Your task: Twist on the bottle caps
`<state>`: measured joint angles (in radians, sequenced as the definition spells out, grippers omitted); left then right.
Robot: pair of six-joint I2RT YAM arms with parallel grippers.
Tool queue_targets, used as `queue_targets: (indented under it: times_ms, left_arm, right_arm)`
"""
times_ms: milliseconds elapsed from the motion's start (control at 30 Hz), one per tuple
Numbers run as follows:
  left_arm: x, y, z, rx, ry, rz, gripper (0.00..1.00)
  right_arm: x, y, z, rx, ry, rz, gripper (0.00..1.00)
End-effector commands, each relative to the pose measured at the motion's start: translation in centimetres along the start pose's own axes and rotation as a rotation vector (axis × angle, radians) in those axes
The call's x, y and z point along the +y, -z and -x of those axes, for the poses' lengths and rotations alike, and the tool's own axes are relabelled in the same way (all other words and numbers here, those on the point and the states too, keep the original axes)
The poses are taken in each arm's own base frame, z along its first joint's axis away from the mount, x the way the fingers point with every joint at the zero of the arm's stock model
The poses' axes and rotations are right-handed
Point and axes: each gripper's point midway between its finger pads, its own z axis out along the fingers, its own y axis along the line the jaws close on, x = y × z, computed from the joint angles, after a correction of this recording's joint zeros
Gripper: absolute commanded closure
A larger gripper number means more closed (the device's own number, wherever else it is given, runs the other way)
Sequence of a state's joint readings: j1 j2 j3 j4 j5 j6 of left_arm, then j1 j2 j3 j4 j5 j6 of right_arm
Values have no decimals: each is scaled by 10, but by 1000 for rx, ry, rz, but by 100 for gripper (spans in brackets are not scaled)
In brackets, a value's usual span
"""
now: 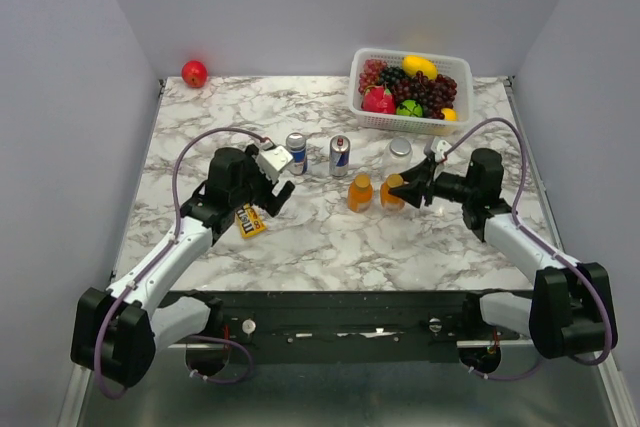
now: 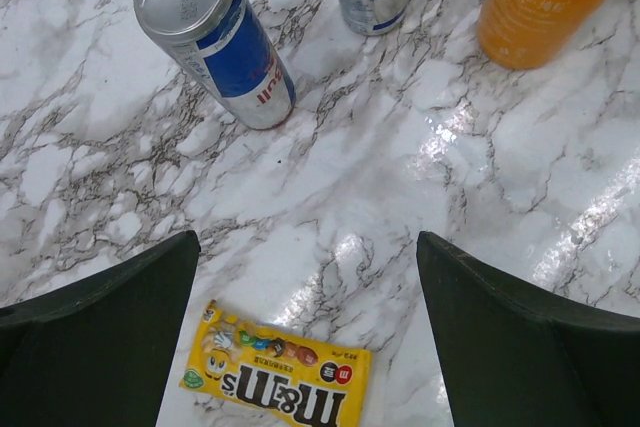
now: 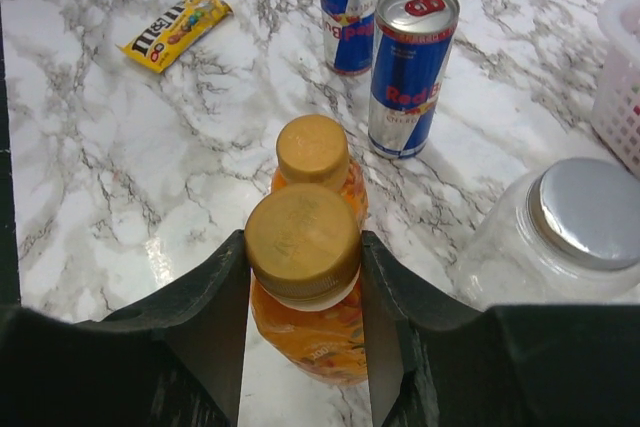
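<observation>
**Right end effector clenched on a bottle cap, left one released**

The marble bench (image 1: 320,247) carries everything. The left arm (image 1: 170,252) rises from its base, runs forward and folds at the elbow. Its wrist tips down toward the middle of the bench. The left end effector (image 2: 308,242) hangs above the surface with its jaws spread wide and nothing between them.

The right arm (image 1: 520,237) stretches forward, then turns inward. Its forearm lies low and points left. The right end effector (image 3: 303,247) is clenched on the near cap (image 3: 303,227), with a dark finger pressed against each side of it.

A white basket (image 1: 410,125) of fruit stands at the far right of the bench. Just in front of it is the clear jar (image 3: 500,257), with the silver lid (image 3: 590,212) seated on its mouth.

Two blue-and-silver cans (image 1: 296,152) stand upright to the jar's left, near each other.

The two orange bottles are side by side, nearly touching, just in front of the cans and jar. The gripped bottle (image 3: 310,332) is on the right. The other bottle (image 1: 360,193) is on its left and wears the far cap (image 3: 313,147).

A yellow M&M's packet (image 2: 275,379) lies flat under the left end effector.

A red apple (image 1: 194,73) rests in the far left corner.
</observation>
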<state>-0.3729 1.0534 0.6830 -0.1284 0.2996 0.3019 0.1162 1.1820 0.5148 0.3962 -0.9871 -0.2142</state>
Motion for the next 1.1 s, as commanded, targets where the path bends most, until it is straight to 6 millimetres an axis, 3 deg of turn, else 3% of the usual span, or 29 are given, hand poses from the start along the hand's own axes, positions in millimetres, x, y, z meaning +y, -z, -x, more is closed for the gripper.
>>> queue_targets:
  times_ms: [0,233,300,433,533,767,900,1067]
  left_arm:
    - [21,-2,24,-32,-67,55,1]
    - [23,-8,30,-55,-78,51,1]
    - [23,-10,32,-60,-78,47,1]
    - [18,-14,34,-92,-78,23,1]
    - [15,-19,27,-81,-61,7,1]
    - [15,-21,34,-96,-53,-3,1]
    - [14,-25,34,-95,-49,-15,1]
    - [13,-28,36,-112,-51,-22,1]
  right_arm:
    - [1,-2,6,26,62,79,74]
    - [0,0,-2,90,42,87,65]
    - [-1,1,-11,123,42,86,62]
    - [6,5,-51,187,43,92,60]
    - [11,6,-61,194,28,106,62]
    - [9,7,-56,166,13,103,60]
    - [6,10,-61,189,4,67,44]
    - [5,14,-64,201,14,41,37]
